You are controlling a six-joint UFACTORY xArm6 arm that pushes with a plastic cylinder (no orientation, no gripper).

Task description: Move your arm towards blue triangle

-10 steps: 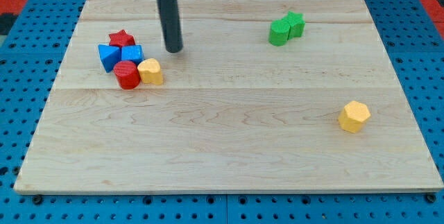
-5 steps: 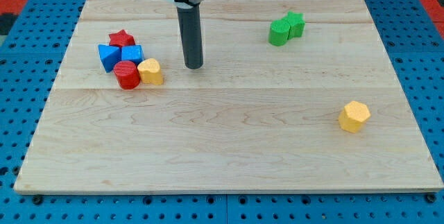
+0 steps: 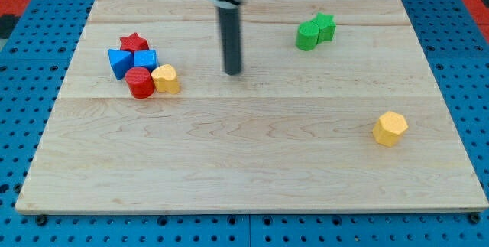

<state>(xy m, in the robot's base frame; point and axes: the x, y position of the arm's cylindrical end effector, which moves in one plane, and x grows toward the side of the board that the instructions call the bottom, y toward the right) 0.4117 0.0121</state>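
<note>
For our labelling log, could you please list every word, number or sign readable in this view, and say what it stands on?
None: no text, number or sign can be read on the light wooden board, the coloured blocks, the dark rod with my tip, or the blue perforated table.

our tip (image 3: 233, 72) | bare surface (image 3: 229, 140) leftward to cluster | yellow block (image 3: 166, 79) fronts blue triangle (image 3: 146, 59)

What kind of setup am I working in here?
Likely a lab tabletop test rig: a pale wooden board on a blue perforated base, small coloured blocks like the yellow hexagonal block, and my tip.
</note>
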